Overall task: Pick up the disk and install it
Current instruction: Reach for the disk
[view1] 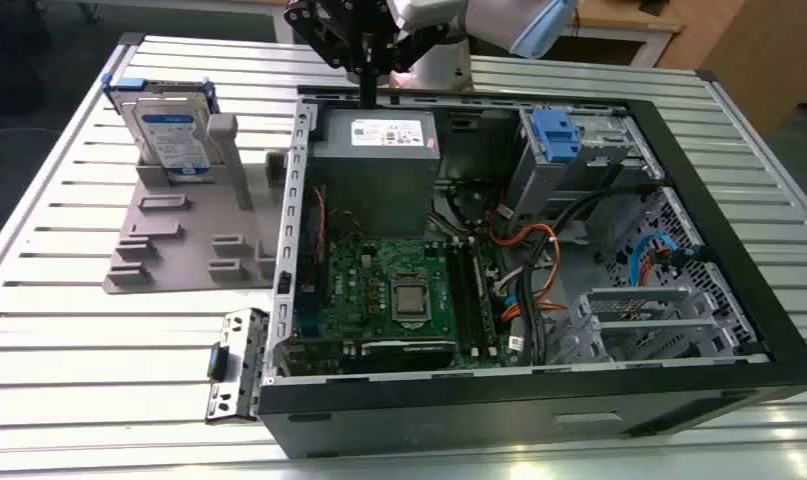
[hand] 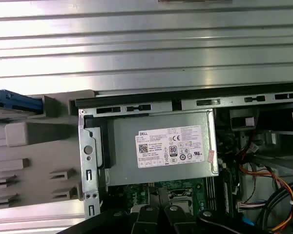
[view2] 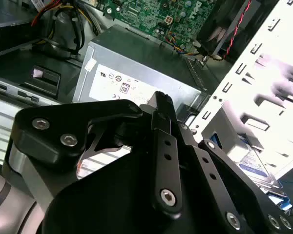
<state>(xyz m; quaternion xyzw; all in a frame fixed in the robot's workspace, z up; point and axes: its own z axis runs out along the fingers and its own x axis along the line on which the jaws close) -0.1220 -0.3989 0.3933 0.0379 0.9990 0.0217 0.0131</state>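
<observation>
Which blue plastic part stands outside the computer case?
The one framing the disk, upright in the grey holder at the exterior view's left; the other blue part sits inside the case.

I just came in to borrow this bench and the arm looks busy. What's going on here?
A robot arm is working over an open computer case that lies on its side on a slatted metal table. Its gripper hangs just above the grey power supply inside the case. The disk it is meant to install stands upright in a grey holder beside the case, on the exterior view's left. It has not yet been picked up.
</observation>
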